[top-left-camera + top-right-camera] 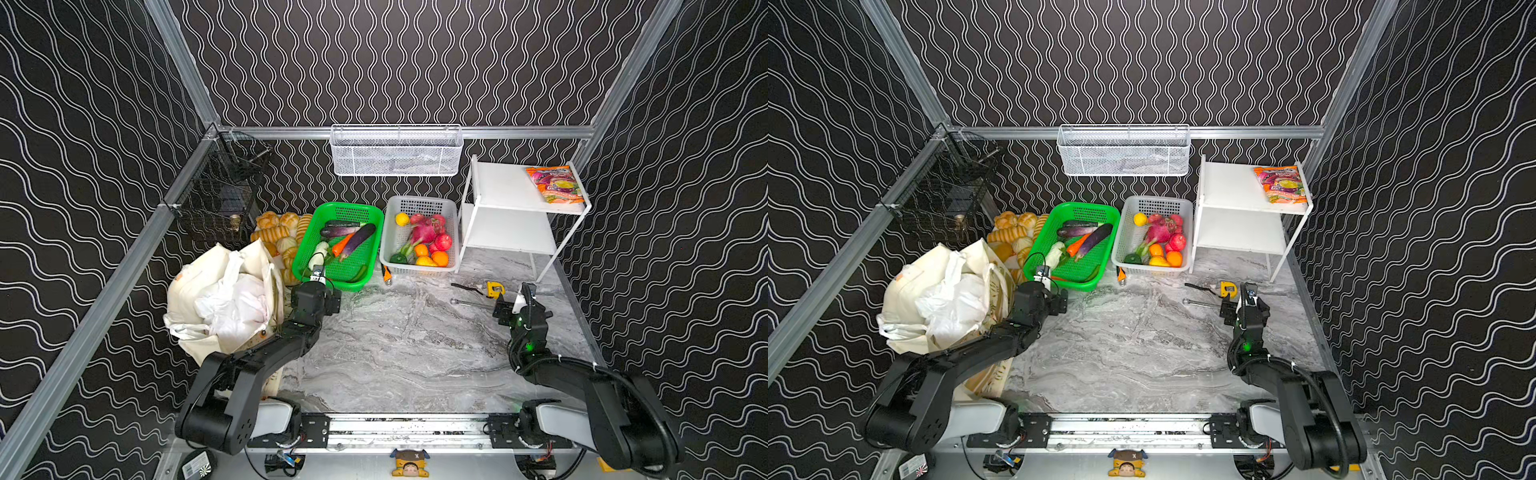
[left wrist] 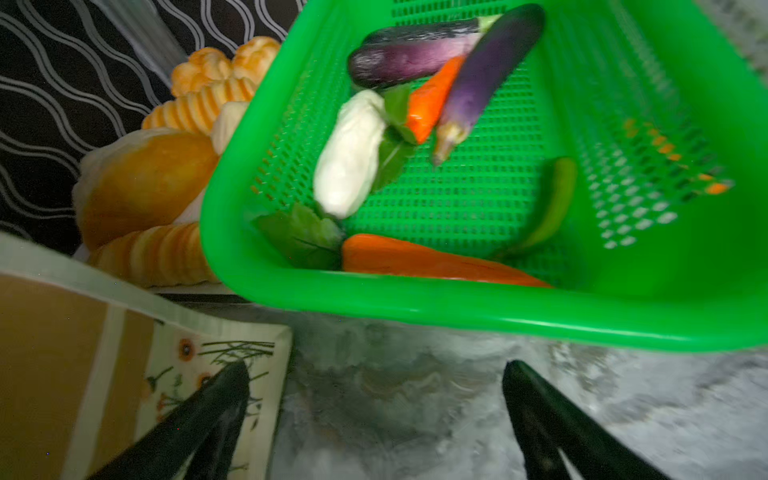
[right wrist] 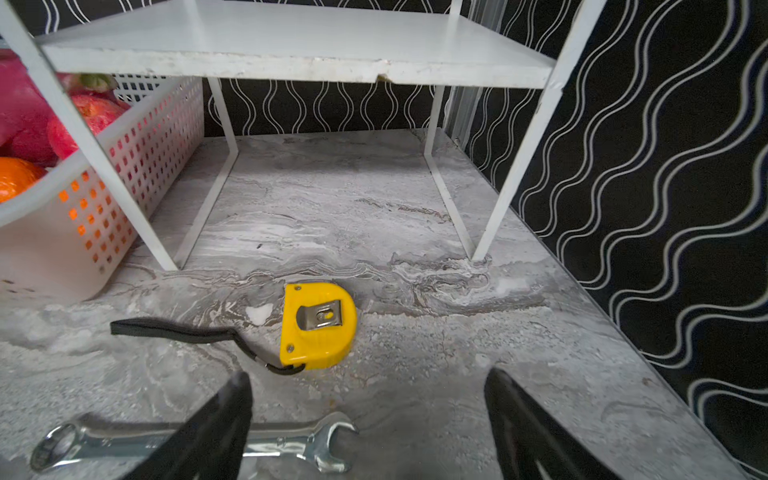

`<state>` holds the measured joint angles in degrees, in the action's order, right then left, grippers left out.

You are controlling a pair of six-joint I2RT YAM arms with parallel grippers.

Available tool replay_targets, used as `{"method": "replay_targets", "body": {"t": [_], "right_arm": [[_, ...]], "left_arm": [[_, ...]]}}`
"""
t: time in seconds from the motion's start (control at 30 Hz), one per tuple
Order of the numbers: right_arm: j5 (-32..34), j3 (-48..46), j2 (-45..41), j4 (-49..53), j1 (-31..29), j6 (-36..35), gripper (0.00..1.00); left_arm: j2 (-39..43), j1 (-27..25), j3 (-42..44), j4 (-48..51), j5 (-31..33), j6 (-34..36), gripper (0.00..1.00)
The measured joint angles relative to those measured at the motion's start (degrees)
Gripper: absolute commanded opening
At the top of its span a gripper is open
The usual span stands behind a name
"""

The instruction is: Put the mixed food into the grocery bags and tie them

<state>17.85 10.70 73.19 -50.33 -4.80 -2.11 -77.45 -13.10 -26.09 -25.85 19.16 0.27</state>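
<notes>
The grocery bags stand at the left in both top views: a cream fabric tote [image 1: 195,282] with a crinkly white plastic bag [image 1: 239,309] bulging from its mouth. What lies inside them is hidden. An orange and purple snack packet [image 1: 556,184] lies on the top shelf at the back right. My left gripper [image 2: 374,370] is open and empty over the marble, between the tote's flower-printed side panel [image 2: 208,365] and the green basket's front rim. My right gripper [image 3: 368,378] is open and empty just above a wrench [image 3: 291,444].
A green basket [image 1: 305,249] holds aubergines, carrots and a white vegetable. A white basket [image 1: 390,245] holds fruit. Bread rolls [image 1: 276,232] lie behind the tote. A white shelf unit [image 1: 511,208], a yellow tape measure [image 3: 318,326], a hanging mesh basket [image 1: 397,151] and a black wire cage [image 1: 220,195] line the edges.
</notes>
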Motion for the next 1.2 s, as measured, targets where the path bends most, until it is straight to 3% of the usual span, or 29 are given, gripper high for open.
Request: {"method": "replay_targets", "body": {"t": [0.3, 0.4, 0.7, 1.2], "right_arm": [[-8.2, -0.5, 14.9, -17.7, 3.9, -0.4, 0.94], [-9.4, 0.4, 13.8, -17.0, 3.9, -0.4, 0.97], [-3.5, 3.1, 15.5, -18.8, 4.1, 2.5, 1.0], [-2.1, 3.1, 15.5, -18.2, 4.3, 3.0, 1.0]], "left_arm": [[-13.5, 6.4, 6.0, -24.2, -6.7, 4.4, 0.99], [-17.1, 7.6, 8.2, -31.2, -8.9, 4.4, 0.99], [-17.8, 8.3, 5.7, -33.4, -7.6, 2.9, 0.99], [-17.9, 8.0, 5.7, -33.2, -7.2, 2.9, 0.99]]}}
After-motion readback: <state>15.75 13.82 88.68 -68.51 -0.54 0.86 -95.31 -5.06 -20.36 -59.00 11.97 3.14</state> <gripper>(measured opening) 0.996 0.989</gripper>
